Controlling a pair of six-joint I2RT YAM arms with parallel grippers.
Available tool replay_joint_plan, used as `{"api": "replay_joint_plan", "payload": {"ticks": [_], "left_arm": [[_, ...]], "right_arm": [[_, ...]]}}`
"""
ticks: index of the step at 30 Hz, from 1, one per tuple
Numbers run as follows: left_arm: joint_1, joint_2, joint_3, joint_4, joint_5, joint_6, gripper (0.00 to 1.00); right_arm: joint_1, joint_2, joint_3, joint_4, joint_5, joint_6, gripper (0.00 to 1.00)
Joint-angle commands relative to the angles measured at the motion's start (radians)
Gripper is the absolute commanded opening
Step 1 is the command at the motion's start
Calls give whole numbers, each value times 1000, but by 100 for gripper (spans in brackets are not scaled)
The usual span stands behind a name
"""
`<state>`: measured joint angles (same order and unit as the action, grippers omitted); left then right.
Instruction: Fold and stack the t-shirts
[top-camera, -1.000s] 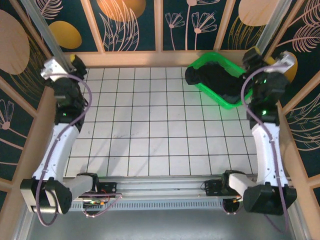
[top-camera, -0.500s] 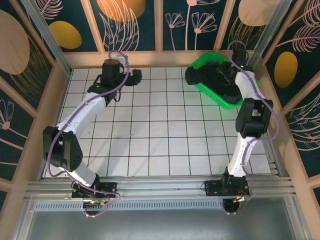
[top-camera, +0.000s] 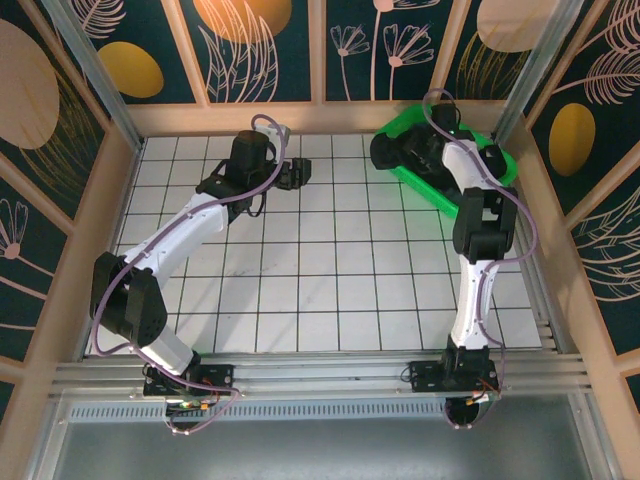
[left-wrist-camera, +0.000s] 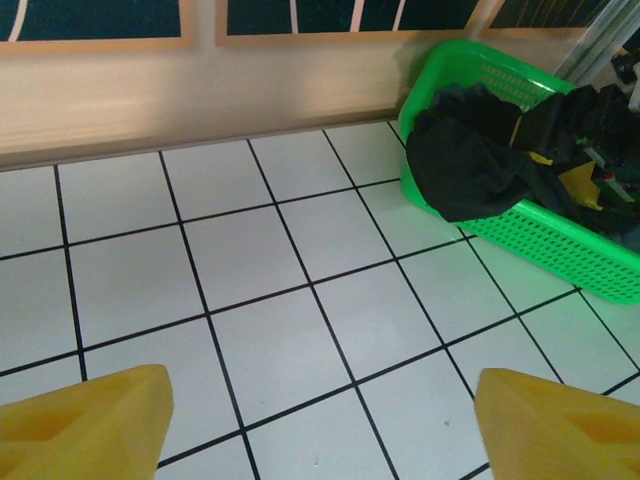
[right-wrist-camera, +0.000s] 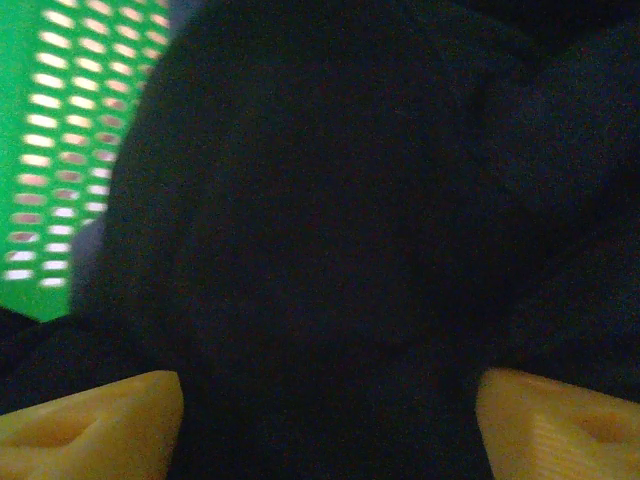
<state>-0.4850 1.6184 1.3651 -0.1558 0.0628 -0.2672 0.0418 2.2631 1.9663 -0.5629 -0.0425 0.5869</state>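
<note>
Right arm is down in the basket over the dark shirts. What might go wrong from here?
1. The shirts lie bunched together under the open right pincer; closing may well catch two garments or several layers at once.
2. Some cloth hangs over the rim of the green basket; pulling could drag or tip it.
3. The left pincer hovers open facing the basket, so a lifted shirt might brush it.
</note>
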Motion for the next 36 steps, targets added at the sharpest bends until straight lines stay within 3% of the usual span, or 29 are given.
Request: {"api": "replay_joint_plan", "payload": {"ticks": [1,9,15,17,19,23,29,36], "left_arm": [[-6,-34,-2,-22,15,-510,77],[-7,-26,5,-21,38,-522,73],[-9,-18,8,-18,58,-520,68],[-9,-18,9,-18,60,-519,66],[-9,-20,12,-19,60,-514,62],[-8,-27,27,-31,57,-502,51],[-9,-41,32,-39,37,-497,37],[-9,-46,50,-75,-31,-489,34]], "right_arm": [[-20,-37,-38,-51,31,33,76],[21,-111,-58,-9,14,-24,82],[30,-87,-41,-24,-53,-5,78],[29,-67,-40,-45,-55,6,69],[28,-66,-59,-45,-44,19,53],[25,-124,-78,-6,25,38,3],[25,-233,27,44,146,1,0],[57,-364,202,103,216,-92,0]]}}
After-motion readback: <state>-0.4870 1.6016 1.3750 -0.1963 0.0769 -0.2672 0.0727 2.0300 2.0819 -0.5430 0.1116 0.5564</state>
